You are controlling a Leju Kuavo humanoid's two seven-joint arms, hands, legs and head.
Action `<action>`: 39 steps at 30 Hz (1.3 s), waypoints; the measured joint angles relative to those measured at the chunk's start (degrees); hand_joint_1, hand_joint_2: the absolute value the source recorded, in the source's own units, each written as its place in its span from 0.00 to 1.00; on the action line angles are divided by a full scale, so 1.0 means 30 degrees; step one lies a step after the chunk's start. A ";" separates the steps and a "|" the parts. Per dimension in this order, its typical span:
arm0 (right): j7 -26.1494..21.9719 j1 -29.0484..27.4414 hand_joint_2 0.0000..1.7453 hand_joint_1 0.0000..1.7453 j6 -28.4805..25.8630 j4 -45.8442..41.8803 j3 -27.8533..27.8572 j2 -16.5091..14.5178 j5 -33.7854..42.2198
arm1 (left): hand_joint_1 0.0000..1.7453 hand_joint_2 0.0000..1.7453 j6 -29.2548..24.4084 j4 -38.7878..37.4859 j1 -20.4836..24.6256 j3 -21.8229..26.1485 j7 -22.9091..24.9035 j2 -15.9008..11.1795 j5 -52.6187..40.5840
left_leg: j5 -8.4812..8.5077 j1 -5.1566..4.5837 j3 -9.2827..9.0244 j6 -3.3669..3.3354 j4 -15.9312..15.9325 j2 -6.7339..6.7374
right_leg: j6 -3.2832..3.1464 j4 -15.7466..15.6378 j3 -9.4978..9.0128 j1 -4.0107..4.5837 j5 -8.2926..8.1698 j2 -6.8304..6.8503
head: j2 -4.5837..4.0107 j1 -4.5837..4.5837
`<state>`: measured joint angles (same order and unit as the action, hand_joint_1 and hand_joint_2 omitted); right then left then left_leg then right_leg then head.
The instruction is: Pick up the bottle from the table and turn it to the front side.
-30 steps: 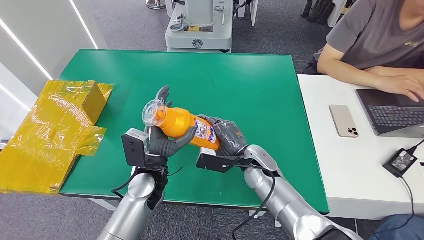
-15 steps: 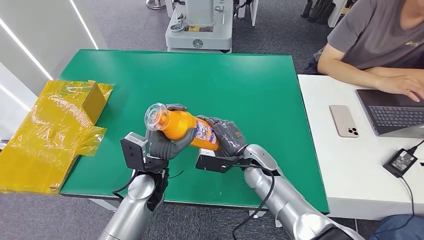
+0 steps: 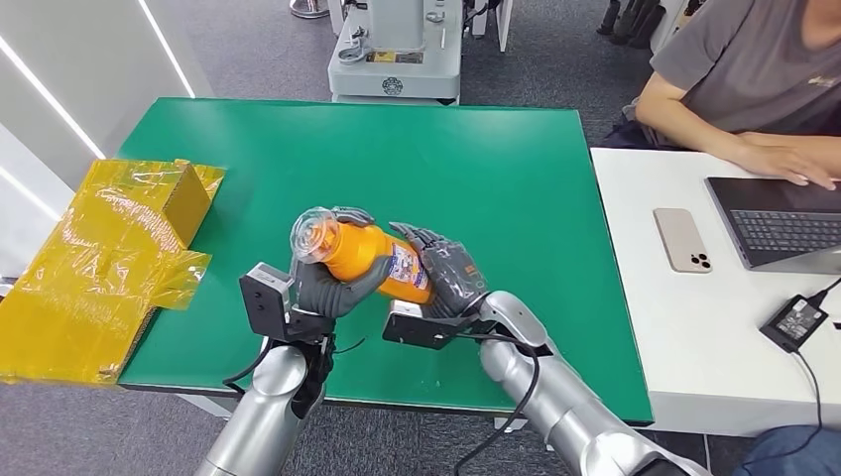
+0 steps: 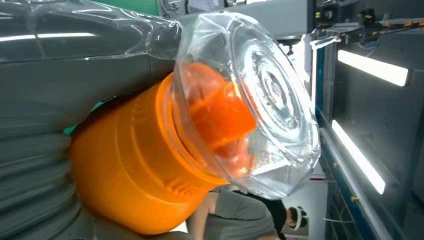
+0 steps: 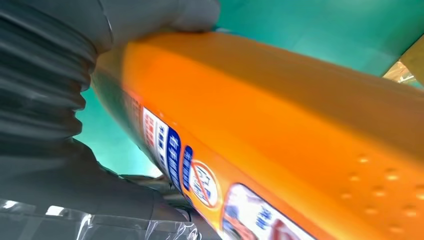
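Mid-handover: left hand (image 3: 332,283) grips the bottle (image 3: 372,256) near its cap; right hand (image 3: 446,273) cradles its base, fingers loosened. Next: let go with the right hand.

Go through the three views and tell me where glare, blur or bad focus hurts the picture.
Head view: sharp and evenly lit. Left wrist view: glare streaks on the clear cap, the ceiling lights behind it glaring. Right wrist view: the bottle is so near that its label is soft.
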<state>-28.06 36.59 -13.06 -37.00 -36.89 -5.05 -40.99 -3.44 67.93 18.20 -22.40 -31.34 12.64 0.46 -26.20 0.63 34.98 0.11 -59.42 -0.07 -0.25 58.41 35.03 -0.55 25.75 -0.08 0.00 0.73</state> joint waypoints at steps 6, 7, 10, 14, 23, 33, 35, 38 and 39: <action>0.0304 -0.0278 1.00 0.00 -0.0346 -0.0581 0.0044 -0.0005 0.0605 | 1.00 1.00 -0.0023 0.0120 -0.0014 0.0002 0.0011 0.0080 -0.0040 | 0.0000 0.0000 0.0000 0.0000 0.0000 -0.0001 | 0.0000 0.0001 -0.0003 0.0000 0.0000 0.0001 | 0.0000 -0.0004; 0.0455 -0.0388 1.00 0.00 -0.0428 -0.0812 0.0114 -0.0009 0.0921 | 1.00 1.00 -0.0065 0.0186 -0.0028 0.0005 0.0018 0.0091 -0.0047 | 0.0000 0.0000 0.0002 0.0000 0.0000 -0.0002 | 0.0000 0.0001 -0.0003 0.0000 0.0000 0.0002 | 0.0000 -0.0002; 0.0745 -0.0856 1.00 0.00 -0.0594 -0.1877 0.0527 -0.0016 0.2208 | 1.00 1.00 -0.0235 0.0503 -0.0107 0.0022 0.0035 0.0144 -0.0075 | 0.0000 0.0000 0.0010 0.0000 0.0000 -0.0007 | 0.0000 0.0002 -0.0002 0.0000 0.0000 0.0009 | 0.0000 -0.0002; 0.0476 -0.1991 1.00 0.00 -0.1367 -0.4301 0.1038 -0.0011 0.4015 | 1.00 1.00 -0.0431 0.1044 -0.0138 0.0044 0.0040 0.0230 -0.0097 | -0.0001 0.0001 0.0023 -0.0001 0.0002 -0.0028 | 0.0001 0.0000 0.0000 0.0001 0.0004 0.0029 | 0.0000 -0.0002; -0.0428 -0.4967 1.00 0.00 -0.3184 -1.1755 0.1481 -0.0033 0.6824 | 1.00 1.00 -0.1311 0.1975 -0.1622 0.0153 0.0315 0.0102 -0.1123 | -0.0009 0.0002 0.0042 -0.0002 0.0006 -0.0012 | -0.0003 -0.0005 0.0040 0.0001 0.0016 0.0013 | 0.0000 -0.0002; -0.2329 -0.7996 1.00 0.00 -0.4133 -1.6069 0.1250 -0.0124 0.8072 | 1.00 1.00 -0.3186 0.3666 -0.1518 0.0992 0.1979 -0.0720 -0.4372 | -0.0006 0.0003 0.0050 0.0000 0.0011 -0.0019 | -0.0008 0.0003 0.0044 0.0002 0.0019 0.0024 | 0.0000 -0.0002; -0.2455 -0.8607 1.00 0.00 -0.4359 -1.6658 0.1146 -0.0124 0.8198 | 1.00 1.00 -0.3834 0.3890 -0.0963 0.1559 0.2388 -0.1230 -0.5782 | -0.0003 0.0006 0.0045 0.0004 0.0011 -0.0018 | -0.0011 0.0009 0.0045 0.0004 0.0017 0.0023 | 0.0000 0.0000; -0.2628 -0.9374 1.00 0.00 -0.4572 -1.7249 0.1024 -0.0124 0.8344 | 1.00 1.00 -0.4604 0.4104 0.0216 0.2329 0.2723 -0.2160 -0.7726 | 0.0005 0.0011 0.0041 0.0014 0.0012 -0.0018 | -0.0014 0.0020 0.0045 0.0009 0.0016 0.0024 | 0.0000 0.0000; -0.2714 -0.9572 1.00 0.00 -0.4615 -1.7371 0.1007 -0.0124 0.8420 | 1.00 1.00 -0.4845 0.4137 0.0661 0.2498 0.2900 -0.2486 -0.8356 | 0.0007 0.0012 0.0041 0.0017 0.0012 -0.0019 | -0.0015 0.0022 0.0045 0.0010 0.0016 0.0024 | 0.0000 0.0000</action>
<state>-36.21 7.87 -26.91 -89.11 -33.87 -5.42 -15.73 -17.97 80.34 20.18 -14.91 -22.64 5.19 -24.60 -26.18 0.67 35.10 0.16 -59.38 -0.13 -0.30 58.47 35.16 -0.52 25.79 -0.01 0.00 0.73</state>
